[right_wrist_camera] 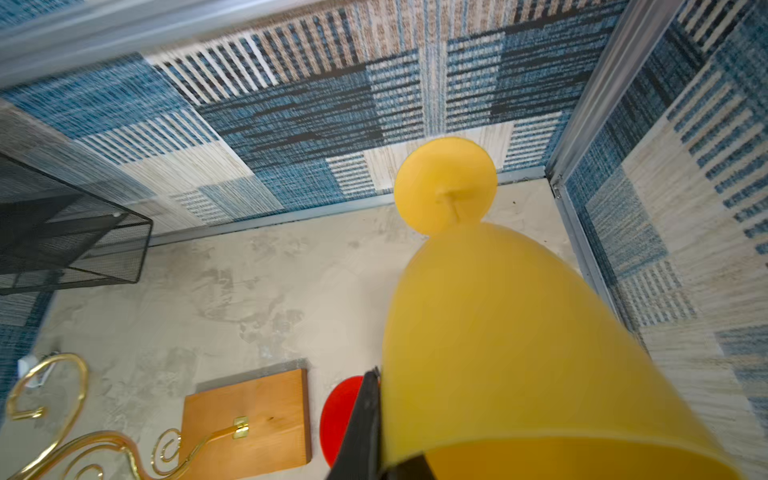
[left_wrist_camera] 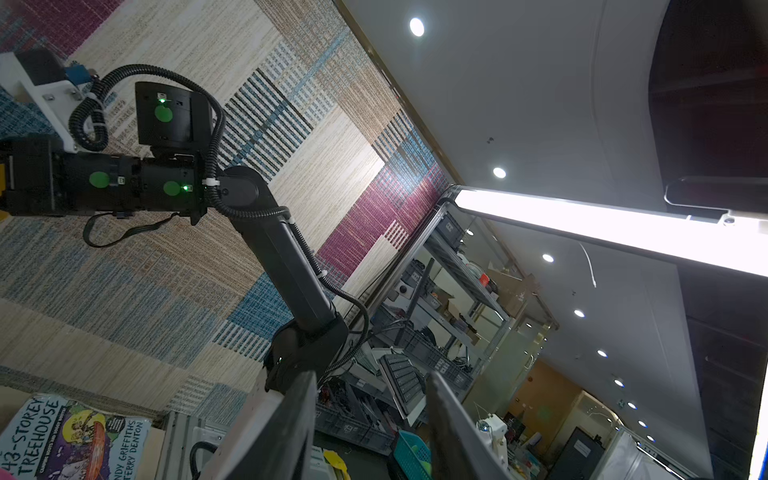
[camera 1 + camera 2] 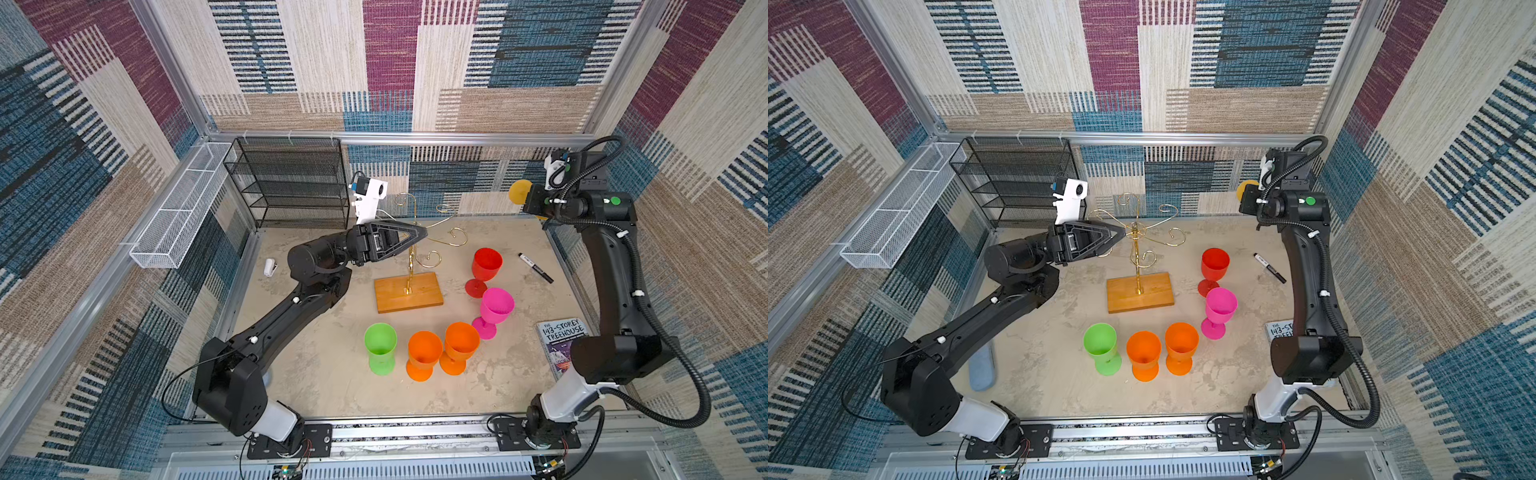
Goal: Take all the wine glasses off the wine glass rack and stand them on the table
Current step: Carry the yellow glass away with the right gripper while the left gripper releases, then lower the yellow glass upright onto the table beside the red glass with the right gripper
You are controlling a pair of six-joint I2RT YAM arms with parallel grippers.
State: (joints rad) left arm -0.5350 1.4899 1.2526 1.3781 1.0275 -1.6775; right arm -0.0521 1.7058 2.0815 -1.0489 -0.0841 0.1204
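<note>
The wine glass rack [image 3: 411,266], gold wire on a light-wood base [image 3: 1140,293], stands mid-table; its scroll arms are bare in both top views. The yellow wine glass [image 1: 498,332] is held sideways in the air at the back right, well clear of the rack. Its foot [image 3: 519,192] points toward the back wall. My right gripper [image 3: 536,203] is shut on the rim of its bowl, with one finger [image 1: 365,415] against the outside. My left gripper [image 3: 422,233] is well above the top of the rack's pole. Its jaws are apart, and the left wrist view shows nothing between them [image 2: 372,386].
Green [image 3: 380,347], two orange [image 3: 424,353], pink [image 3: 496,307] and red [image 3: 485,266] glasses stand upright in front and to the right of the rack. A marker [image 3: 536,268] and a book [image 3: 561,336] lie at right. A black mesh shelf [image 3: 291,183] and a white wire basket [image 3: 183,203] are at the back left.
</note>
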